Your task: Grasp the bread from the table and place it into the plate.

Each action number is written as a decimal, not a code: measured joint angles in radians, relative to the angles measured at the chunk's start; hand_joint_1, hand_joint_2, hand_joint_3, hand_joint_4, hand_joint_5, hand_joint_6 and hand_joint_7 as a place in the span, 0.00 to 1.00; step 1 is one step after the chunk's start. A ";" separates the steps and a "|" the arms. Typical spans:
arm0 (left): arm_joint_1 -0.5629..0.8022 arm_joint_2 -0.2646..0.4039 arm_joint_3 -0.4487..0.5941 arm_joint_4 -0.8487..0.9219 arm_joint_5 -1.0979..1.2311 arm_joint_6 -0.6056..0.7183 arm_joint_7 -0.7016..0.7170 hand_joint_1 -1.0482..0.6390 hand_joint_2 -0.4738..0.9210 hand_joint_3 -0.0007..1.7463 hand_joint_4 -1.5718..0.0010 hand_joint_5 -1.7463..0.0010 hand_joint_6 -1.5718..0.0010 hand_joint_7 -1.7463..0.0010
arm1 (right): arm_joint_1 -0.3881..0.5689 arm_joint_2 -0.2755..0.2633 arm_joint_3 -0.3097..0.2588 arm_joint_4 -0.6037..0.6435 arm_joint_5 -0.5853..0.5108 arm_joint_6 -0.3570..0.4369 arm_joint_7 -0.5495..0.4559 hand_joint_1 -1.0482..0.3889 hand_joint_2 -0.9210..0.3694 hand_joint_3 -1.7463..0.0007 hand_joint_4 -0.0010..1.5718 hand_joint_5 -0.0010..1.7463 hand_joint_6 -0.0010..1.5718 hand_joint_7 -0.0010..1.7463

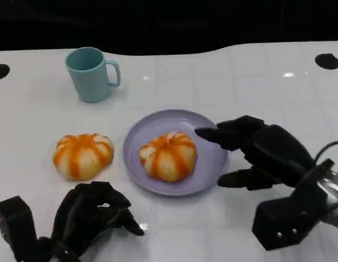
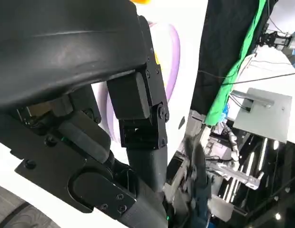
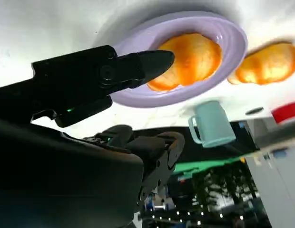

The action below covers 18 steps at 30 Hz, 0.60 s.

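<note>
One orange-and-white striped bread lies in the lilac plate at the table's middle. A second, similar bread sits on the table left of the plate. My right hand hovers at the plate's right rim with its fingers spread and nothing in them, a short gap from the bread. My left hand hovers near the front edge, below the second bread, fingers curled in and holding nothing; its fingers show close up with the plate beyond.
A teal mug stands at the back left, handle to the right. Two black round marks lie at the table's far corners. The table's far edge meets a dark background.
</note>
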 measured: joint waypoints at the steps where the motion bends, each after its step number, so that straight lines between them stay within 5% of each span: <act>1: 0.000 0.000 0.000 0.000 0.000 0.000 0.000 0.00 0.83 0.00 0.00 0.65 0.00 0.81 | 0.021 -0.009 -0.012 -0.017 0.001 -0.008 -0.003 0.31 0.00 0.95 0.30 0.53 0.45 0.10; 4: 0.000 0.000 0.000 0.000 0.000 0.000 0.000 0.00 0.83 0.00 0.00 0.65 0.00 0.81 | 0.084 -0.040 -0.044 -0.066 0.006 -0.032 -0.011 0.32 0.00 0.95 0.32 0.63 0.49 0.16; 5: 0.000 0.000 0.000 0.000 0.000 0.000 0.001 0.00 0.83 0.00 0.00 0.65 0.00 0.81 | 0.101 -0.046 -0.054 -0.081 0.006 -0.034 -0.011 0.33 0.00 0.95 0.33 0.69 0.47 0.25; 6: -0.001 -0.001 -0.001 0.000 0.000 0.001 0.001 0.00 0.83 0.00 0.00 0.65 0.00 0.81 | 0.118 -0.054 -0.063 -0.099 0.009 -0.036 -0.010 0.34 0.00 0.96 0.33 0.78 0.40 0.48; 8: -0.001 -0.003 -0.002 0.000 0.000 0.001 0.001 0.00 0.83 0.00 0.00 0.65 0.00 0.81 | 0.162 -0.074 -0.084 -0.146 0.021 -0.042 -0.003 0.36 0.00 0.96 0.34 0.86 0.35 0.67; 18: -0.001 -0.007 -0.002 0.000 0.000 0.000 0.001 0.00 0.83 0.00 0.00 0.65 0.00 0.82 | 0.366 -0.116 -0.183 -0.286 0.086 -0.087 0.017 0.42 0.00 0.99 0.41 1.00 0.35 0.91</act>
